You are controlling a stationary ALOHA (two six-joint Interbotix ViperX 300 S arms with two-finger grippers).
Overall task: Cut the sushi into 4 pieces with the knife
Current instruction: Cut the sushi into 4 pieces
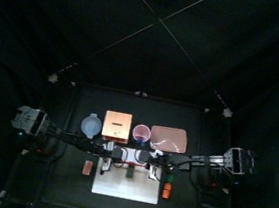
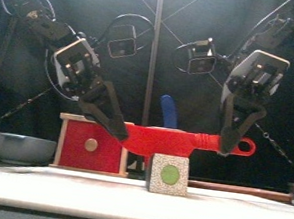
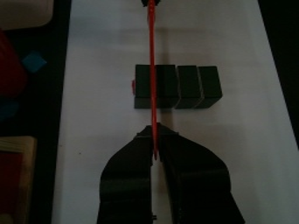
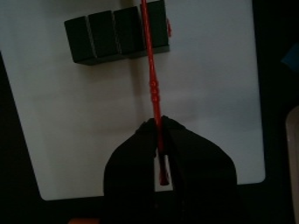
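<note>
Sushi roll (image 2: 169, 173) at lower centre on white cutting board (image 2: 45, 190), probably light, stiff, parting at seams; red knife (image 2: 174, 139) right over it, clamped tight at both ends, the sensible hold, by left gripper (image 2: 112, 128) and right gripper (image 2: 225, 145).

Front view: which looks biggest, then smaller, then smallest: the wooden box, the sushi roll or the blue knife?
Largest: pale wooden box with red drawer front.
Middle: dark green toy sushi roll, nearest the camera.
Smallest: blue toy knife, only partly showing.

Left end effector (image 3: 149, 133), right end effector (image 4: 159, 124): black jaws, pale cross-plates; black arms (image 2: 45, 29), looped cables (image 2: 125, 26).
</note>
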